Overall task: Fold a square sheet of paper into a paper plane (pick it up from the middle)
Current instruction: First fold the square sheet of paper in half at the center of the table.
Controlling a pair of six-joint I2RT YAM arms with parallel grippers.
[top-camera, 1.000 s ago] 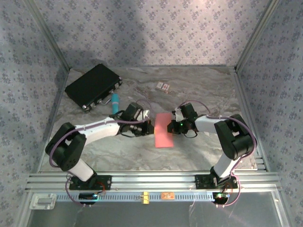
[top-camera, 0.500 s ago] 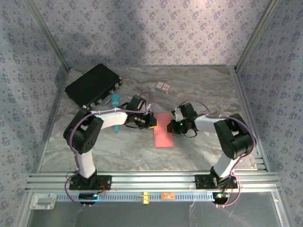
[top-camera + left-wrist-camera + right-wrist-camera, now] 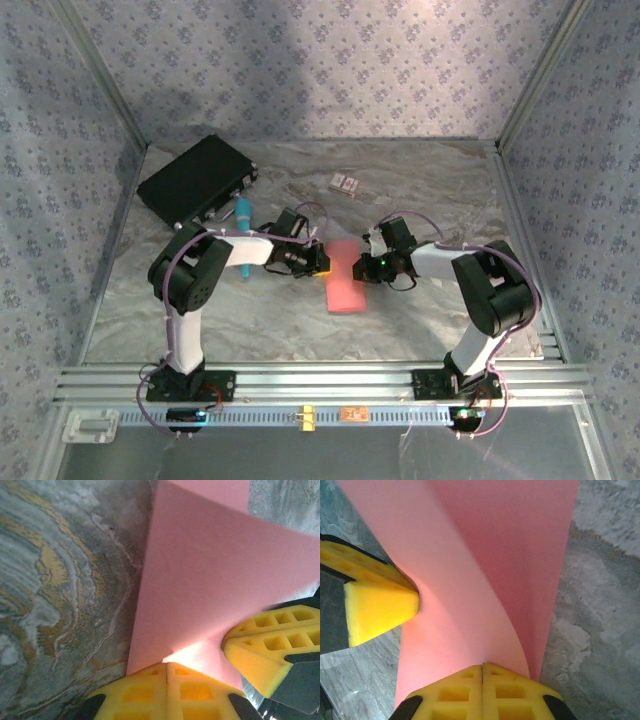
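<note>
Clearly, only an early part of the task is done. The square sheet of paper (image 3: 347,276) is found between the two grippers, touching both. From above it is seen as a narrow strip and not as a square. From the right wrist it is seen bent over itself in a soft curve, with no sharp crease. No pointed nose and no wings are seen, so no plane is formed yet.

The left gripper (image 3: 167,672) is fully closed, and the paper rises directly from its fingertips; an edge seems to be pinched there. The right gripper (image 3: 482,674) is closed in the same way, and the curved part of the sheet runs into its tips, so a hold is judged there too. The two grippers are close together, each just beside the other's tips.

The centre fold is judged to be the step in hand. The pressing of that crease, the corner folds and the wing folds are left.

Behind the left gripper, away from the sheet, a teal marker (image 3: 243,210) and a black case (image 3: 197,183) lie on the table (image 3: 430,190). A small patterned card (image 3: 344,183) lies well beyond both grippers.
</note>
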